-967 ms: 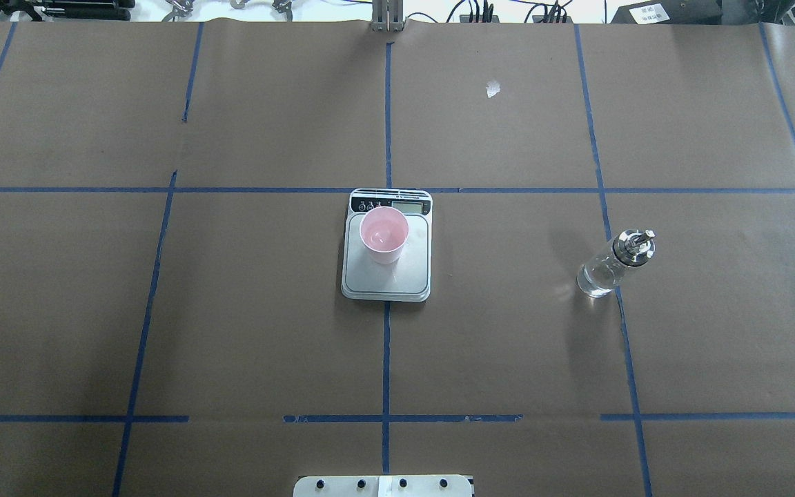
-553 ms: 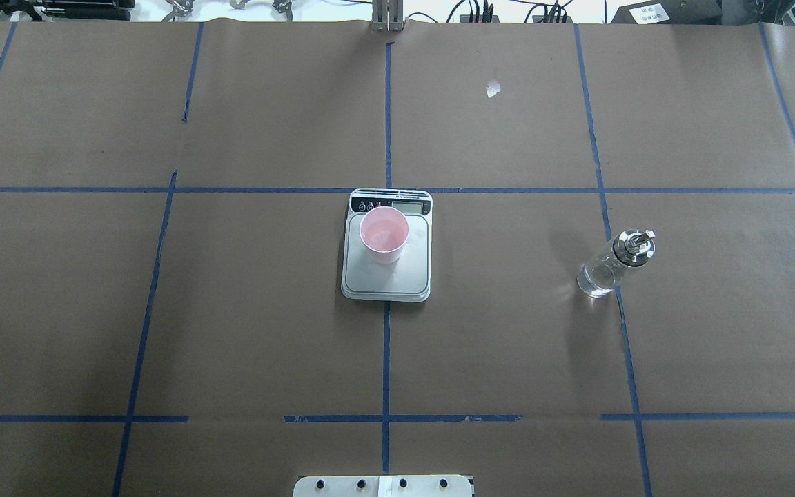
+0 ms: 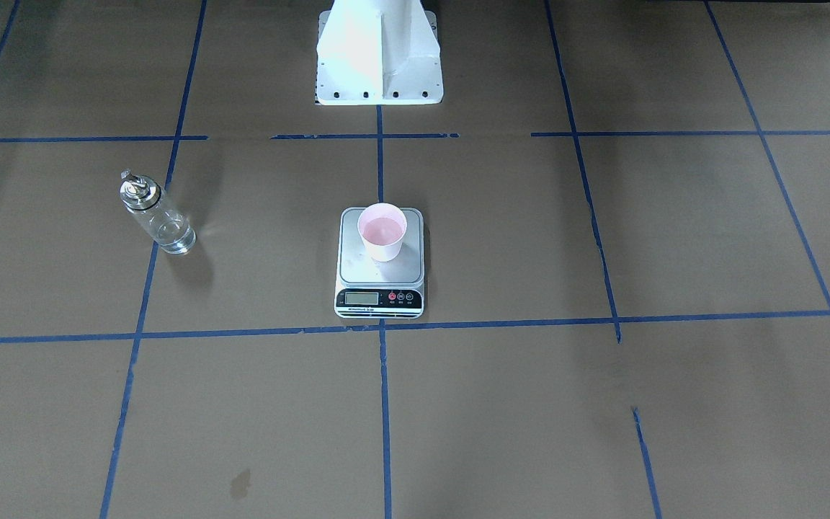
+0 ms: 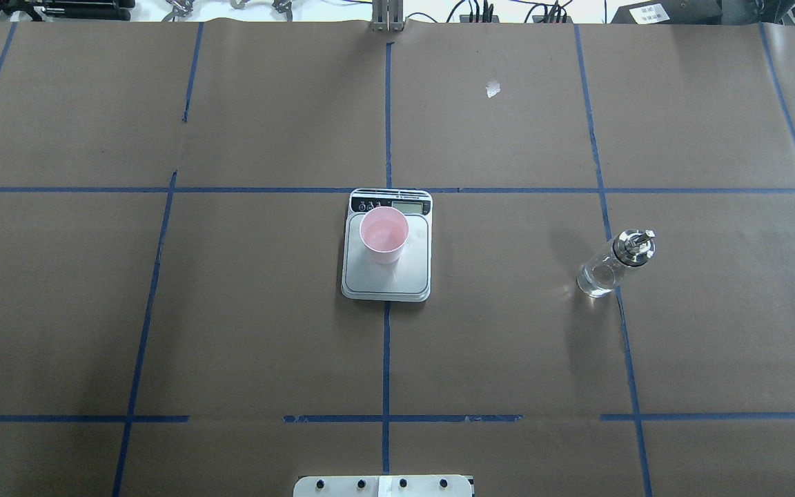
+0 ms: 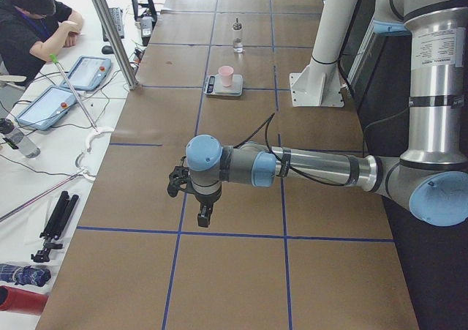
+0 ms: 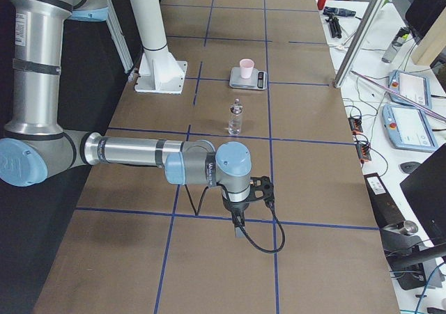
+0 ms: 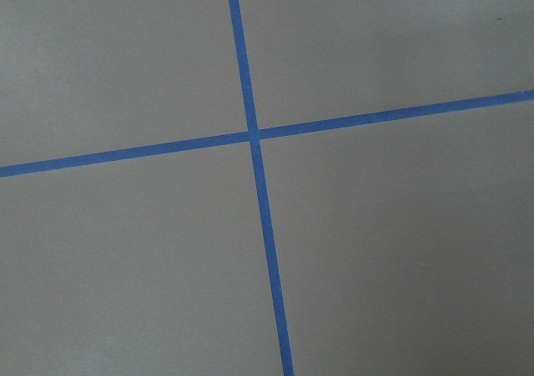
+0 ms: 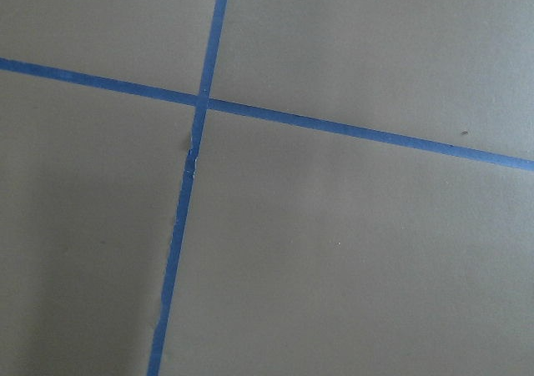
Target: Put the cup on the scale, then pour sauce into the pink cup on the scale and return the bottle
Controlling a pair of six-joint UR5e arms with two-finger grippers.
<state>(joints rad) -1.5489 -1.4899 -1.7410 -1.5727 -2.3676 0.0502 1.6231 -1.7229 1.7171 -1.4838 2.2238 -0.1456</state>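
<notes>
The pale pink cup [image 4: 384, 235] stands upright on the rear half of the silver scale [image 4: 387, 279] at the table's middle. The glass bottle [image 4: 611, 266], with silver cap and spout, stands upright and alone on the robot's right side; clear sauce [image 3: 173, 238] fills its lower part. Both grippers show only in the side views. The left gripper [image 5: 205, 214] hangs over the table's near end there, and the right gripper [image 6: 238, 225] hangs at the opposite end. Both are far from cup, scale and bottle. I cannot tell whether either is open or shut.
Blue tape lines grid the brown table cover. The white robot pedestal [image 3: 379, 50] stands behind the scale. A person [image 5: 29, 23] sits at a side desk with tablets [image 5: 84, 72]. A metal post [image 5: 110, 30] rises at the table edge.
</notes>
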